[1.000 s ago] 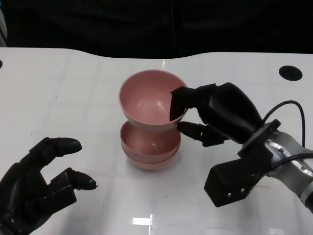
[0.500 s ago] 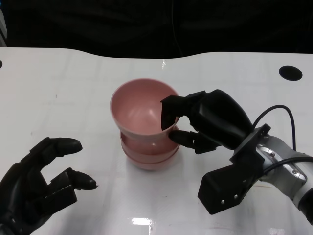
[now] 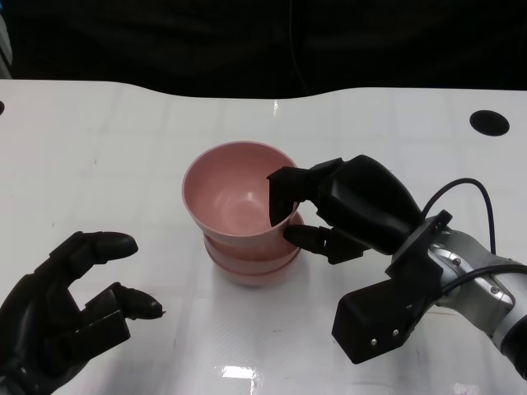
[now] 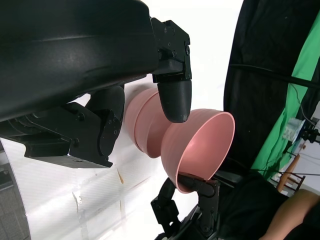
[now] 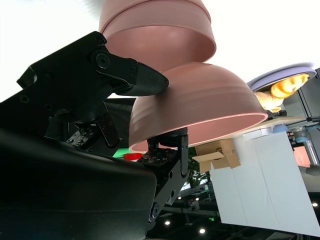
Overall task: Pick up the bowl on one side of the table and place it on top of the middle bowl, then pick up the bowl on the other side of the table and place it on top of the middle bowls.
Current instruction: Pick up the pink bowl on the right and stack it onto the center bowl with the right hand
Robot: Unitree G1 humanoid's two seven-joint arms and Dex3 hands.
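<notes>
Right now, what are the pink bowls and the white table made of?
The top pink bowl, held by the right robot hand, looks like matte plastic or melamine: thin rim, even colour, soft sheen. The stacked bowls under it look the same. The table seems glossy white laminate, since lights reflect in it.

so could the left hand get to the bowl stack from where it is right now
Probably yes. The left hand is open and holds nothing, with only bare white table between it and the stacked bowls. The right hand grips the top bowl on the far side only.
</notes>
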